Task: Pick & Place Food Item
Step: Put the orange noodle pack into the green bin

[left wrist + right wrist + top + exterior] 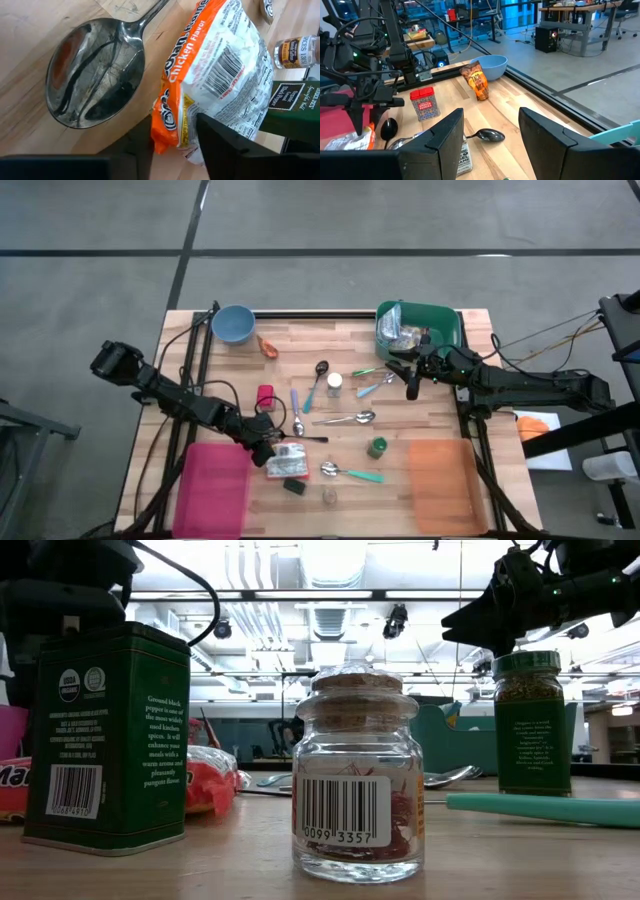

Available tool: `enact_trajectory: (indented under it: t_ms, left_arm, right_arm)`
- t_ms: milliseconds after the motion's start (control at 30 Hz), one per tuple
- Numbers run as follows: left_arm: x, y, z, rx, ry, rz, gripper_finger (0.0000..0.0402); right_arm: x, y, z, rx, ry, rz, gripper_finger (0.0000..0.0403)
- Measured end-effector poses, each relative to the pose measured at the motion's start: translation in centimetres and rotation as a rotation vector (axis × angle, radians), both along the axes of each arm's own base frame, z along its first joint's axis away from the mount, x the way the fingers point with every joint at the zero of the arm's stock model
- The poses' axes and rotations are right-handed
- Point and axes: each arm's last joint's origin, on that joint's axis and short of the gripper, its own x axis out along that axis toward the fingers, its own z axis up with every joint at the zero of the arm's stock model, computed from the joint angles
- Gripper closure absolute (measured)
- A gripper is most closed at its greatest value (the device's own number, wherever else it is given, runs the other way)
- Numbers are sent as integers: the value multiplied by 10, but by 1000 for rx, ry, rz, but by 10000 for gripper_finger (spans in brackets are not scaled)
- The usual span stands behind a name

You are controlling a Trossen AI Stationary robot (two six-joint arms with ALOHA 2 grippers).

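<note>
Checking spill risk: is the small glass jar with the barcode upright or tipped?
Upright. The glass jar stands on its base on the table, cork stopper on top.

Grey concrete floor (400,220) w/ dark seams, ceiling strip lights (330,595), desks (570,7) in bkgd
</note>
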Motion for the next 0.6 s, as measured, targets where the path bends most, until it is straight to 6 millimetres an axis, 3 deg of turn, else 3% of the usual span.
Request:
enact_trajectory:
  t_ms: [133, 467, 600]
  left_arm:
    - [0, 0, 0, 0, 0, 0, 296]
    - [1, 0, 0, -2, -8, -1, 308]
    - [1, 0, 1, 5, -14, -3, 346]
  right_arm:
    - [0, 0, 0, -1, 0, 0, 216]
    - [0, 0, 0, -1, 0, 0, 216]
    - [0, 0, 0, -1, 0, 0, 216]
